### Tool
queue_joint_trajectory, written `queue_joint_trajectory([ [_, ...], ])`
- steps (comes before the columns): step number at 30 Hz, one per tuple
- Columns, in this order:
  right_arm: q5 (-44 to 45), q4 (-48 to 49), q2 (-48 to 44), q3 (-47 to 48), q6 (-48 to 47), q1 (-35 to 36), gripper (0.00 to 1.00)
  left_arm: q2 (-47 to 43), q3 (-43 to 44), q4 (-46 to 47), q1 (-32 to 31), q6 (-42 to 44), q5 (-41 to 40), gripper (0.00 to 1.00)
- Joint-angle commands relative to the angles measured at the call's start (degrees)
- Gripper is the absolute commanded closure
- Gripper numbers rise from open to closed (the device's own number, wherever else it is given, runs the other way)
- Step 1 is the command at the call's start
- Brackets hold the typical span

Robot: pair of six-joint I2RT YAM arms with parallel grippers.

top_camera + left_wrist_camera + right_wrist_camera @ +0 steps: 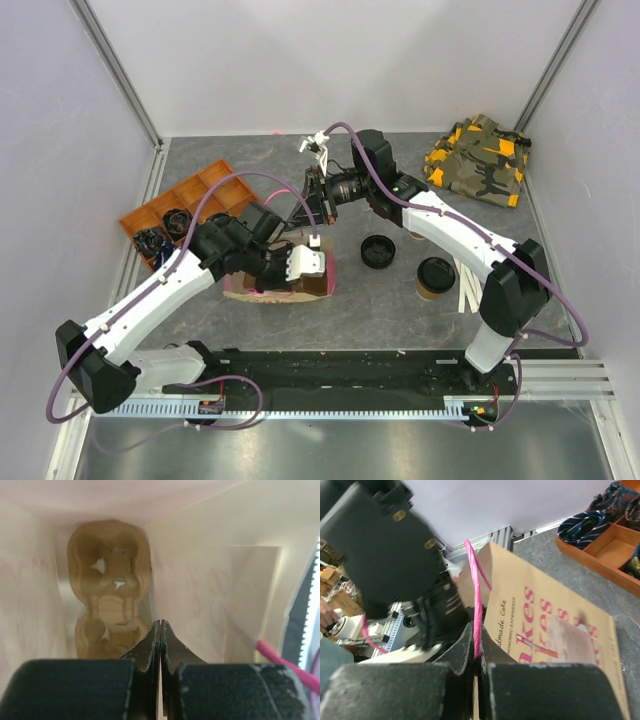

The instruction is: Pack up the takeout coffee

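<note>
The takeout coffee (436,277), a tan cup under a black lid, stands on the table right of centre, and neither gripper touches it. A brown paper bag (272,289) with pink print stands upright at centre left. My left gripper (160,623) is inside the bag, shut with nothing between its fingers. Deep in the bag sits a pulp cup carrier (111,580). My right gripper (478,630) is shut on the bag's pink handle (476,585) and holds the mouth up; from above it (308,212) hangs over the bag.
A loose black lid (377,251) lies between the bag and the coffee. White sticks (466,285) lie right of the cup. An orange compartment tray (185,205) holding dark items sits at the left, and a camouflage cloth (480,160) at the back right.
</note>
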Motion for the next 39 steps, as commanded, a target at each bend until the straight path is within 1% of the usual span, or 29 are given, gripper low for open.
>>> queue_joint_trajectory([
  [1,-3.56,2.01,0.75,2.07,-0.52,0.06,1.00,0.08,0.57,2.18,6.24,6.57,4.35,0.98],
  [4,-3.48,1.65,1.10,2.51,-0.87,-0.03,1.00,0.43,4.26,1.31,8.64,7.44,7.08,0.98],
  [9,-4.00,1.30,2.24,3.48,-0.96,-0.12,1.00,-1.06,8.66,-0.01,8.64,9.20,10.68,0.98],
  [13,-4.18,1.21,2.94,4.36,-0.87,-0.29,1.00,-0.18,10.25,-1.51,8.64,11.48,10.34,0.98],
  [16,-4.88,1.21,3.38,4.97,-0.61,-0.29,1.00,0.00,7.97,-0.38,8.64,14.56,8.23,0.98],
  [18,-5.49,1.21,3.74,5.15,-0.17,-0.29,1.00,-1.23,4.81,4.70,8.65,15.53,6.04,0.98],
  [23,-6.29,1.21,4.00,5.24,0.88,-0.29,1.00,-2.29,0.94,10.78,8.64,19.13,4.71,0.98],
  [25,-6.38,1.21,4.35,5.24,1.24,-0.29,1.00,-2.90,0.40,13.68,8.73,19.22,4.80,0.98],
  [27,-6.12,1.21,4.35,5.24,1.15,-0.38,1.00,-3.43,0.75,13.78,8.65,19.58,5.76,0.98],
  [29,-5.76,1.21,4.26,5.50,1.15,-0.38,1.00,-4.39,0.93,15.88,8.64,17.65,6.03,0.98],
  [33,-6.11,1.30,5.05,6.38,1.94,-0.29,1.00,-9.13,-2.93,20.54,8.64,16.15,7.08,0.98],
  [37,-6.81,1.22,5.67,6.99,2.38,-0.20,1.00,-15.80,-9.95,25.37,8.64,17.12,7.88,0.98],
  [38,-7.16,1.30,5.76,7.17,2.65,-0.29,1.00,-16.61,-11.10,28.86,8.56,16.77,7.35,0.98],
  [39,-7.25,1.30,5.93,7.34,2.91,-0.29,1.00,-17.49,-12.07,30.12,8.56,16.76,7.17,0.98],
])
